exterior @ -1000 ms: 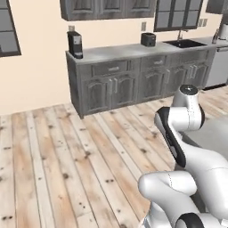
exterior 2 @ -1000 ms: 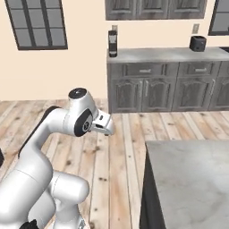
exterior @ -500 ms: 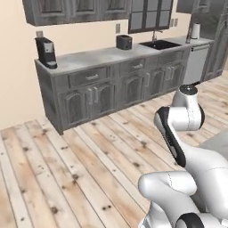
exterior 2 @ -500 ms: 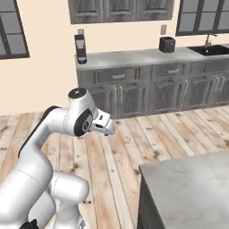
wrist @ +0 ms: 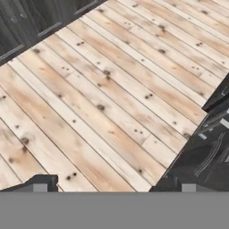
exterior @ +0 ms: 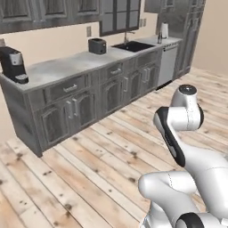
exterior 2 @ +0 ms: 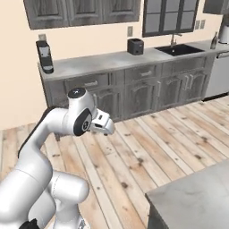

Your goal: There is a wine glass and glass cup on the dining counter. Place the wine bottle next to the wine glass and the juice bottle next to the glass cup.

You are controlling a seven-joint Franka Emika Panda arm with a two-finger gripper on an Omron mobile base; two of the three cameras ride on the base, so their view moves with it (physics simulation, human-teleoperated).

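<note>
Near to far. Gripper [wrist: 112, 185] hung over bare wood floor [wrist: 103, 107], finger tips set far apart at the two sides of the hand view, nothing between them: spread wide and empty. Arm folded and tucked close to the base, hand [exterior 2: 102, 125] pointing forward and down.

Grey marble corner [exterior 2: 197, 197] sat at lower right of the right base view, close by the base; probably the end of the dining counter, though no cooktop or divider was in sight to confirm. Nothing stood on the visible part.

Change over the last second: the whole scene slid leftward across both base views while the arm's pose stayed as it was. So the base was turning or driving, not the arm working. The coffee machine [exterior: 13, 64] went from upper centre to the far left edge of the left base view; the toaster [exterior: 97, 45], sink [exterior: 133, 46] and dishwasher [exterior: 168, 62] came toward the middle, and tall dark cabinetry [exterior: 189, 31] came in at the far right.

Task things: wine glass, glass cup, wine bottle and juice bottle could not be located in any view. A small dark bottle-like shape [exterior 2: 215, 41] stood by the sink's far end; too small to name.

Judgement: transit phase, searching for the bottles. No placing begun.
</note>
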